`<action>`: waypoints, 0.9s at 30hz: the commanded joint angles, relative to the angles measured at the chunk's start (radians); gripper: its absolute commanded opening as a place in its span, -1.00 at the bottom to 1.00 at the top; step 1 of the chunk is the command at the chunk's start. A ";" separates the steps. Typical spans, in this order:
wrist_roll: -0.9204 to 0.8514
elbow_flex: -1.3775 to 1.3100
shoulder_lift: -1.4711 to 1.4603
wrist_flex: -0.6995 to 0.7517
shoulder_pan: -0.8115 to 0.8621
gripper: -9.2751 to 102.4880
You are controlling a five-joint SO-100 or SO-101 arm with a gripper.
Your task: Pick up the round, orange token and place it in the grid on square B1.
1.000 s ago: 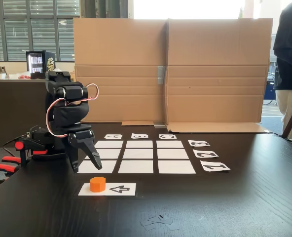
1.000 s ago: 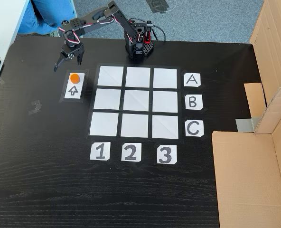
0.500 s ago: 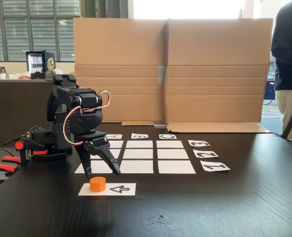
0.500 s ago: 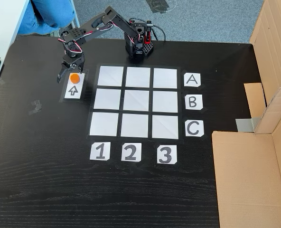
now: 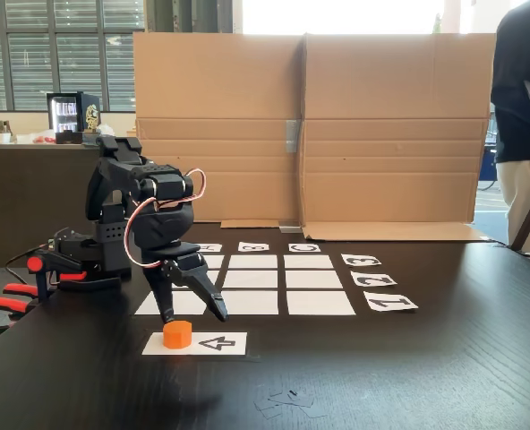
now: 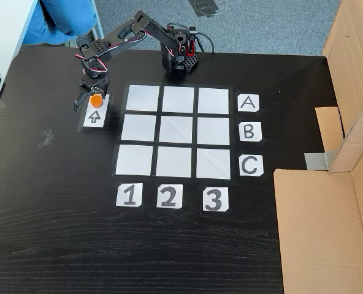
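- The desk [image 6: 59, 245] carries the grid [image 6: 176, 131], center of the top-down fixed view.
- The tool [image 5: 195, 313] has come down since a second ago; its jaws stand open over the token [image 5: 177, 334], lower left on its arrow strip [image 5: 220, 342].
- Grasping seems next.

In a fixed view the arm hides the far-left grid [image 5: 247, 279] rectangles and half the leftmost letter card [image 5: 210, 247]; the person [image 5: 521, 107] is cut by the right edge. From above, the gripper [image 6: 87, 101] is at the token's [image 6: 96, 100] far edge, so contact cannot be told; cardboard [image 6: 328, 208] and the table's [image 6: 59, 233] near edge run out of frame
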 commanded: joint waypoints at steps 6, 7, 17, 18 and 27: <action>0.040 -0.038 -0.012 -0.021 -0.006 -0.85; 0.041 -0.037 -0.014 -0.020 -0.006 -0.85; 0.032 -0.040 -0.003 -0.025 0.014 -0.85; 0.032 -0.040 0.008 -0.025 0.018 -0.85; 0.014 0.098 0.288 -0.063 0.106 -0.85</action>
